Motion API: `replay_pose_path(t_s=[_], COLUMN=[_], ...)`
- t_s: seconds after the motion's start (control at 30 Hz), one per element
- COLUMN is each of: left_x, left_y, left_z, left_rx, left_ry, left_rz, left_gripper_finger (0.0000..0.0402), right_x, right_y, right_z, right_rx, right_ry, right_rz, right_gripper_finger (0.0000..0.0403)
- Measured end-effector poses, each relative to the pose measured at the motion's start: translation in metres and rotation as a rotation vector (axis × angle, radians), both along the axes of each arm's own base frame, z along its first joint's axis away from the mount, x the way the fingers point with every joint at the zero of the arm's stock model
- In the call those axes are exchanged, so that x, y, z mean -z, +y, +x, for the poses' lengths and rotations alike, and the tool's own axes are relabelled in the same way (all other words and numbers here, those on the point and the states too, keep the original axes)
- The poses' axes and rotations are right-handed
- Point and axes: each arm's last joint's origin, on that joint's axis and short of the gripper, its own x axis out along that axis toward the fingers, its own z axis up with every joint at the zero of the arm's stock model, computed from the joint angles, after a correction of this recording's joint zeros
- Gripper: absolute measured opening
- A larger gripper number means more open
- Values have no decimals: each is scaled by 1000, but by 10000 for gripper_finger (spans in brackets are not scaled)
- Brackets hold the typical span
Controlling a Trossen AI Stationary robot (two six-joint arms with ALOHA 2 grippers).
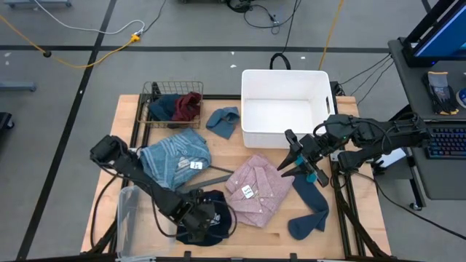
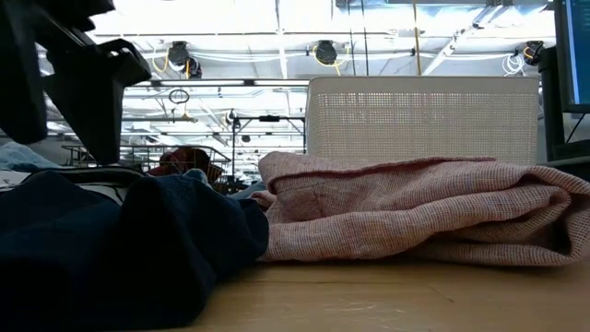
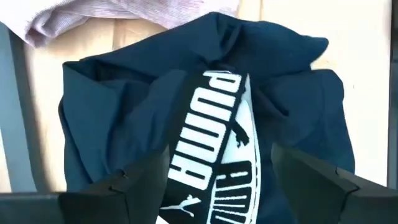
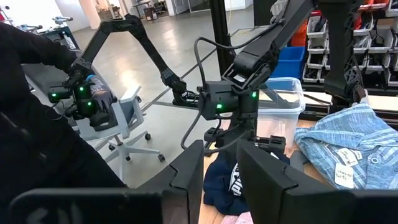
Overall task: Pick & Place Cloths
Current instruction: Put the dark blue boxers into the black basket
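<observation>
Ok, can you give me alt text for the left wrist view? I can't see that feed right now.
The left gripper hangs open right over a crumpled navy cloth with a white Puma print, one dark finger on each side of the print. The cloth lies on the wooden table, with the edge of a pink checked cloth beyond it.

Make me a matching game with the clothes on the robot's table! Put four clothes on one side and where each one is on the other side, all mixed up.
Clothes:
1. maroon cloth
2. pink checked shirt
3. black cloth with white print
4. light blue denim shirt

Places:
A. under the left gripper, at the table's near edge
B. in the wire basket
C. middle of the table, in front of the white bin
D. just in front of the wire basket

Pairs: 1-B, 2-C, 3-A, 4-D
</observation>
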Motion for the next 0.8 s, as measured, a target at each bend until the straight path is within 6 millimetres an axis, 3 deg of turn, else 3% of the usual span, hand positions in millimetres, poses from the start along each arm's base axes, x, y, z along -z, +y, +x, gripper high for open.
replay_pose_path(t_s=[0.8], left_x=[40], left_y=[-13], left_z=[4], left_rx=[10], left_ry=[21], left_rz=[113], left_gripper_finger=[287], right_x=[0], right_y=[0], right_z=[0], right_rx=[1], right_ry=[3], right_rz=[3], right_gripper_finger=[89])
